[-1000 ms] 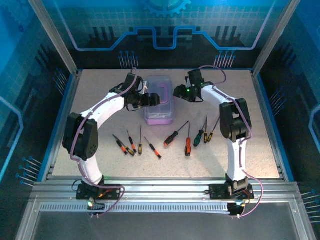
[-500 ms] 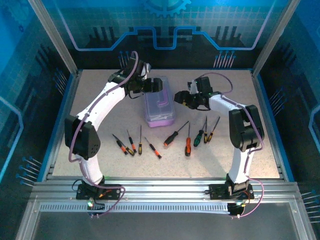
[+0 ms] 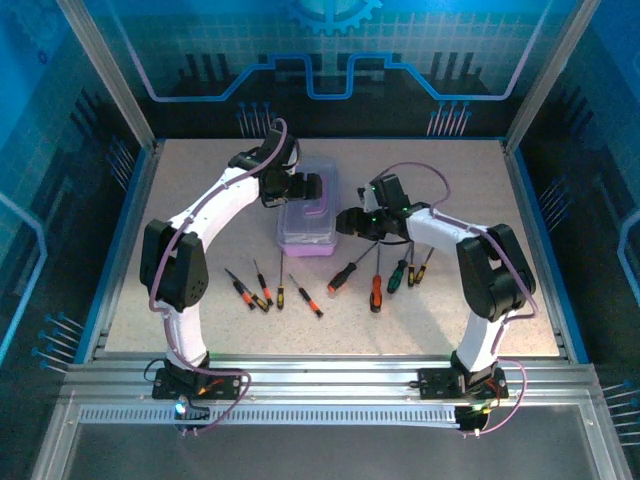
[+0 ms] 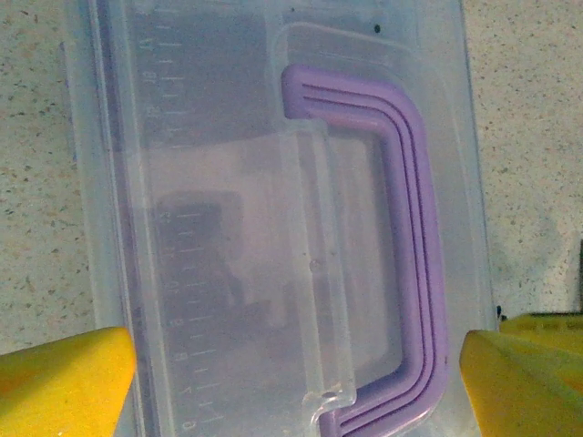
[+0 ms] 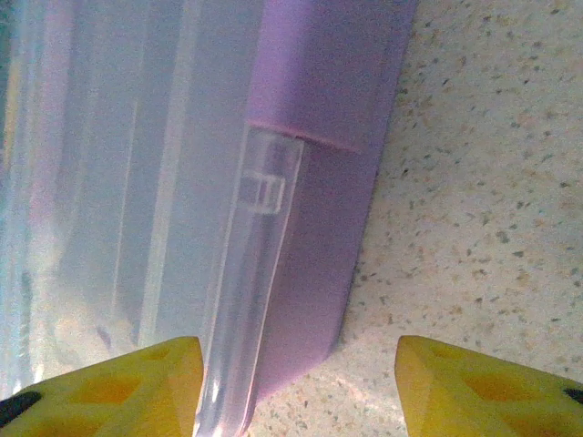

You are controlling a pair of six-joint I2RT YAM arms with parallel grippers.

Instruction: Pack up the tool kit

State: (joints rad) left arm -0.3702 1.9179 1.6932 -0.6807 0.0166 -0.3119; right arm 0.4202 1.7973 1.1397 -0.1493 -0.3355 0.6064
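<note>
**Both hands open at the purple case; screwdrivers loose on the counter**

The left hand (image 4: 291, 382) has its fingers wide apart. In the left wrist view the yellow fingertips (image 4: 64, 381) sit at the two lower corners, one at each long side of the case (image 4: 228, 228), with the clear lid (image 4: 182, 109) between them. Contact with the case walls: cannot tell. The lid is down, and the purple handle (image 4: 405, 228) lies flat on it, nearer the right-side fingertip. From above, this hand is over the far half of the case.

The right hand (image 5: 301, 382) also has its fingers apart and holds nothing. In the right wrist view one fingertip is over the clear lid edge and the other over bare counter (image 5: 474, 182). The purple side wall and a clear latch tab (image 5: 260, 273) lie between them. From above, this hand is just beside the case's right long side, toward its near end.

The case stands on the counter in the far middle, between the two hands. Its long axis runs roughly away from the arm bases, slightly skewed. Contents are not legible through the lid.

All screwdrivers lie on the counter on the near side of the case.
- Left front: five slim screwdrivers, three orange-black and two yellow-black, in a loose row.
- Right front: a red-and-black screwdriver (image 3: 343, 277) lying aslant, a red screwdriver (image 3: 376, 291), a green screwdriver (image 3: 398, 277), and two more yellow-and-black-handled drivers (image 3: 413, 272).

The right group's shafts point toward the right hand.
</note>
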